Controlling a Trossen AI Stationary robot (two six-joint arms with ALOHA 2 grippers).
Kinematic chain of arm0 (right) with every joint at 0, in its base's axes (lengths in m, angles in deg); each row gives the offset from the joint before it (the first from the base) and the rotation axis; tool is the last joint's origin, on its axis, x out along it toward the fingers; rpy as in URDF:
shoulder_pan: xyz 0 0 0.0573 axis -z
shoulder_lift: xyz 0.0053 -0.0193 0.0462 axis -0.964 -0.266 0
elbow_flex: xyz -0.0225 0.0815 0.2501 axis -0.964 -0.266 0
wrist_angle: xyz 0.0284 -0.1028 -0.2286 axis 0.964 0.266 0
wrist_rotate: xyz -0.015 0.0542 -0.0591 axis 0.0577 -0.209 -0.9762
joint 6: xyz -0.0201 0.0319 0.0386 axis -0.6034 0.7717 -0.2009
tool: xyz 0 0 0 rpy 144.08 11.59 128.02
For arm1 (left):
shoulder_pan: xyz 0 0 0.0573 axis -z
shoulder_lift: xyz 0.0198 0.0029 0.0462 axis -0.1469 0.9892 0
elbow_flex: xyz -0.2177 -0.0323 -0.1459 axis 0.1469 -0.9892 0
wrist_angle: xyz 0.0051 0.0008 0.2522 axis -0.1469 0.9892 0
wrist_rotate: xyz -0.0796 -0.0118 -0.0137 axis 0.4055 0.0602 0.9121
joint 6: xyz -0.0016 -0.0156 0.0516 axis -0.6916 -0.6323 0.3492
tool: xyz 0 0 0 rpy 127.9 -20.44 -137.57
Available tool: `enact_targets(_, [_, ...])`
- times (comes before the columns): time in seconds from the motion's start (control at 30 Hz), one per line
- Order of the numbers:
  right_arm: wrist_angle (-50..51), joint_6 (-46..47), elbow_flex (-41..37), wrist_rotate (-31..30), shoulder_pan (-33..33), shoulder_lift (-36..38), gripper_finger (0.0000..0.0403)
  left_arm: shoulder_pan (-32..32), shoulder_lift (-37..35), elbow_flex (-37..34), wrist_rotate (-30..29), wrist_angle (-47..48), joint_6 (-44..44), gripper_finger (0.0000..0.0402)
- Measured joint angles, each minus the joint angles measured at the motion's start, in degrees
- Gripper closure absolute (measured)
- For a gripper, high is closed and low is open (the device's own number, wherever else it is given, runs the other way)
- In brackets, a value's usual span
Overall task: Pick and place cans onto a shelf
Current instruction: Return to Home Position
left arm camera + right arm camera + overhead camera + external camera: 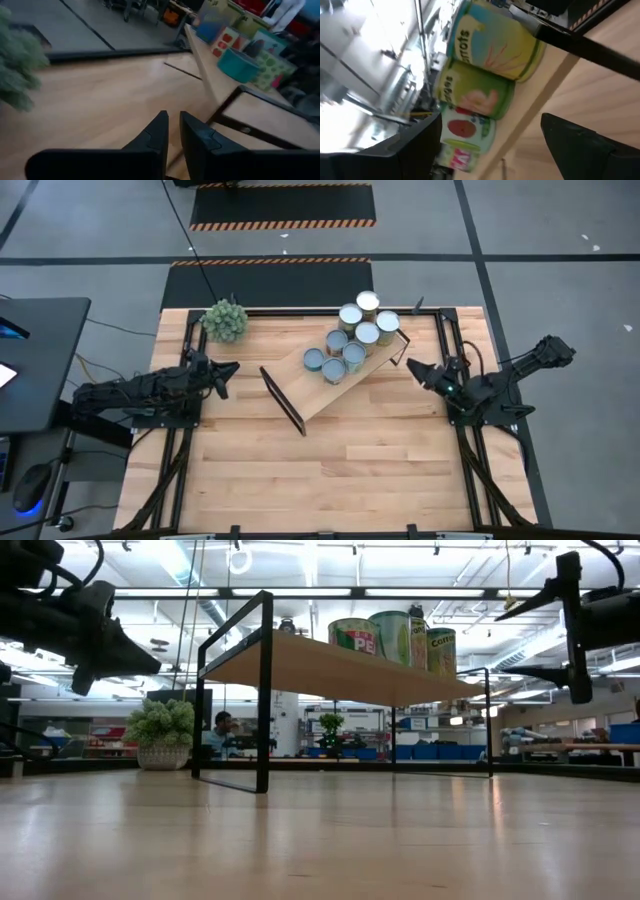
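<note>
Judging by how things lie, the placing looks done and what remains is parking both arms. The left hand [230, 369] hangs over the worktop [350, 470] just short of the shelf's nearer end, fingers pinched together on nothing, with the bushy plant [225, 320] just behind it. The shelf [318, 392] stands slantwise mid-worktop, eight cans [354, 352] clustered on its far half. The right hand [413, 366], spread wide and empty, sits beside that end. Drawing it back should mean minding the black end frame [404, 348].
</note>
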State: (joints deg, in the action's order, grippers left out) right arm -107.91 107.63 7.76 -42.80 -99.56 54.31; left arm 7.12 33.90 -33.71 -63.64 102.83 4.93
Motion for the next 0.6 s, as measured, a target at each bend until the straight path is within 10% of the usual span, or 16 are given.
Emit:
enact_targets(0.33, [13.1,8.3,0.0,4.7,0.0,0.0,0.0055,0.0,0.0,0.1,9.3,1.0,-7.0,0.0349])
enact_targets(0.6, [15.6,-4.9,0.0,4.3,0.1,-0.2,0.0055,0.0,0.0,-0.1,9.3,0.0,11.6,0.0349])
